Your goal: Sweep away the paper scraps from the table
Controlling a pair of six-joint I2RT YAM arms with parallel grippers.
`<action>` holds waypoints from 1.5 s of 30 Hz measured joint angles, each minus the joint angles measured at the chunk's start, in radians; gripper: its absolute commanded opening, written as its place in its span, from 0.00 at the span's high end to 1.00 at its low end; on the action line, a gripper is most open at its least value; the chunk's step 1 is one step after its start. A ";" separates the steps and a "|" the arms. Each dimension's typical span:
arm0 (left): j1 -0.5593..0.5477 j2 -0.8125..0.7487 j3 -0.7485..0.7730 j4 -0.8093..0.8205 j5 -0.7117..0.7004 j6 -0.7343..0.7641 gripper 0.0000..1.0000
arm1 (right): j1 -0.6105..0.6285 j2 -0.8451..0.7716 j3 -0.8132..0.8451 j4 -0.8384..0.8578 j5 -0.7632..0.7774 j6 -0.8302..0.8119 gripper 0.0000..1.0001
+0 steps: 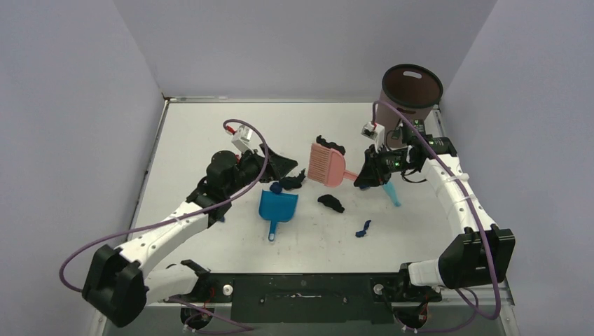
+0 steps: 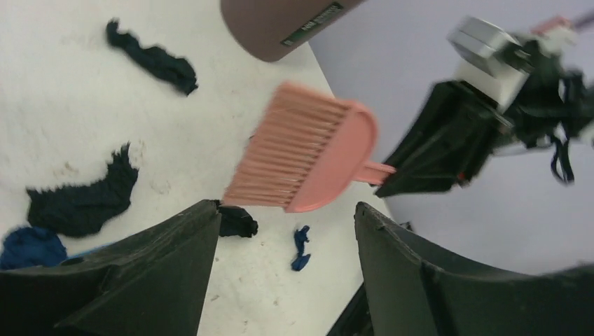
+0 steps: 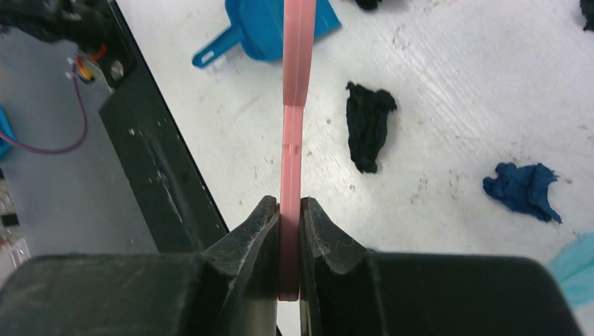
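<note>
Paper scraps lie on the white table: a black one right of the dustpan, a dark blue one nearer the front, a black one behind the brush, a black one and a dark blue ball by the dustpan's mouth, and a light-blue strip. My right gripper is shut on the pink brush's handle and holds the brush above the table. My left gripper is open and empty, just behind the blue dustpan. No red scrap shows.
A brown bin stands at the back right corner. Grey-lilac walls enclose the table on three sides. The black base rail runs along the near edge. The left wrist view shows the brush and the bin.
</note>
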 measured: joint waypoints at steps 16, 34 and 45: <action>-0.257 -0.042 0.290 -0.529 0.085 0.856 0.32 | 0.234 0.063 0.085 -0.401 0.084 -0.401 0.95; -0.254 -0.098 0.182 -0.353 0.118 0.780 1.00 | 0.174 0.080 0.106 -0.417 -0.126 -0.432 0.87; -0.253 -0.046 0.202 -0.377 0.266 0.769 1.00 | 0.196 0.077 0.184 -0.346 -0.039 -0.397 0.10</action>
